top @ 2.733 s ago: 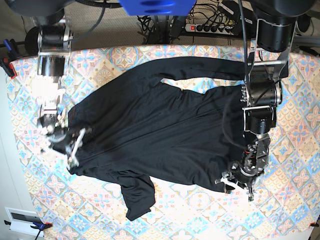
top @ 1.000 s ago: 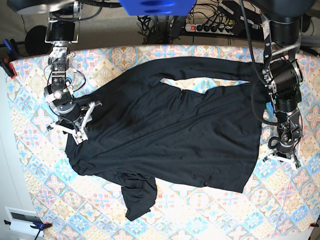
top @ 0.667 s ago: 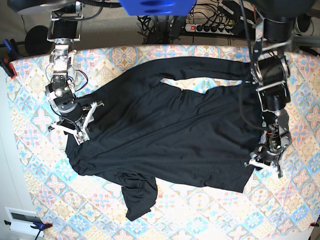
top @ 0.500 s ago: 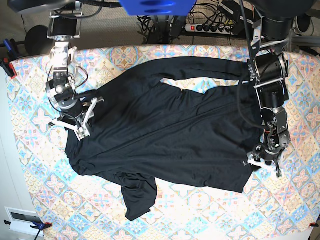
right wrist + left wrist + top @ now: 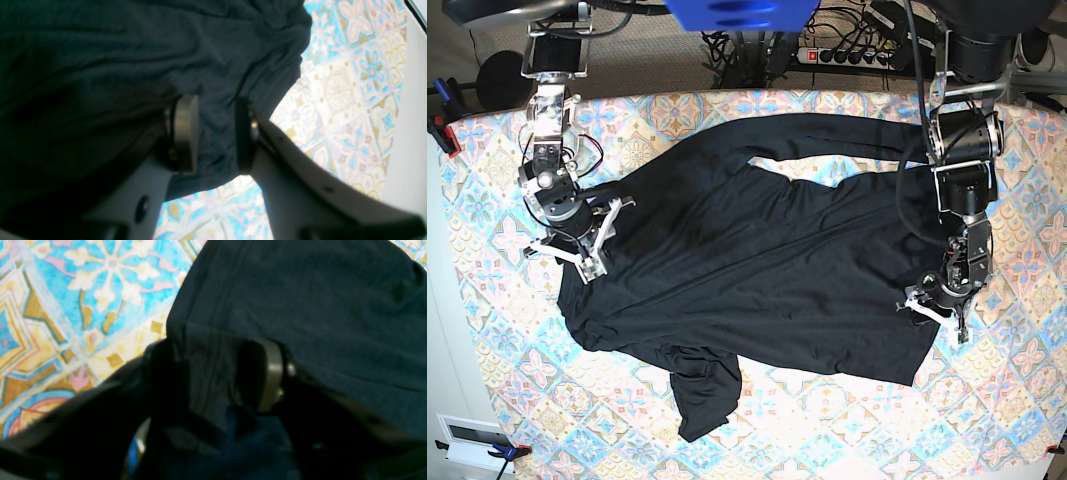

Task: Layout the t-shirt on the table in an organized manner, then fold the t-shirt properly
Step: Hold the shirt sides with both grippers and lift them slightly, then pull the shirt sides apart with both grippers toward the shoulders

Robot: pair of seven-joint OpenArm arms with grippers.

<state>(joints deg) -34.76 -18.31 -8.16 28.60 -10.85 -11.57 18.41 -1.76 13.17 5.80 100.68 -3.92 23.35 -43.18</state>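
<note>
- We see the left gripper (image 5: pixel 213 373) at the t-shirt's (image 5: pixel 757 270) hem edge, its jaws parted with black fabric lying between them; we cannot tell whether they pinch it.
- We see the right gripper (image 5: pixel 213 133) above the t-shirt's opposite edge, its parted fingers empty.
- The t-shirt lies spread across the table (image 5: pixel 847 420), one sleeve stretched along its far side, the other bunched at its near side.

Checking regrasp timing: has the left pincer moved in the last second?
Yes. The left pincer shifted inward from the bare table onto the t-shirt edge.
</note>
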